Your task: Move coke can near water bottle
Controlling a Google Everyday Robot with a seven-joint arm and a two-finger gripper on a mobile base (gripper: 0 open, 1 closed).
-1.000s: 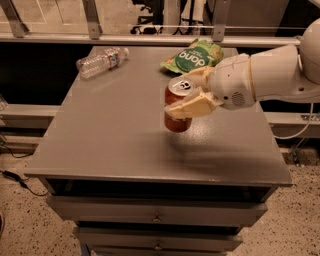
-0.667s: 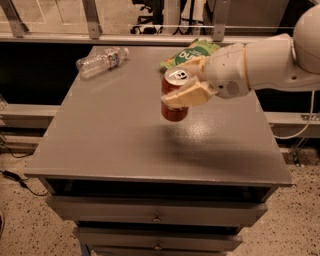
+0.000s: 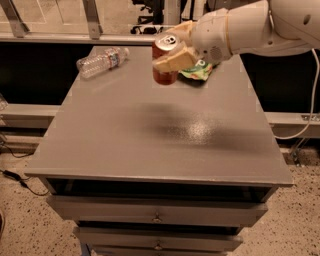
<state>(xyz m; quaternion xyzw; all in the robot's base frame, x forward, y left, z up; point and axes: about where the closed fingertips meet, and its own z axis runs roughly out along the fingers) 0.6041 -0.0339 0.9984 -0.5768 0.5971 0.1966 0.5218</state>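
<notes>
The hand (image 3: 169,49) grips the coke can (image 3: 164,75) upright above the worktop (image 3: 125,145) far edge. The water bottle (image 3: 101,61) lies flat at 9 o'clock from the hand, long axis 8-to-2 o'clock.

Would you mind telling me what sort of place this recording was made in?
Probably an office or lab: a grey cabinet with drawers, speckled hard flooring, and what look like wheeled chair bases behind. The gripper holds a red aluminium Coke can above the cabinet's far side.
</notes>
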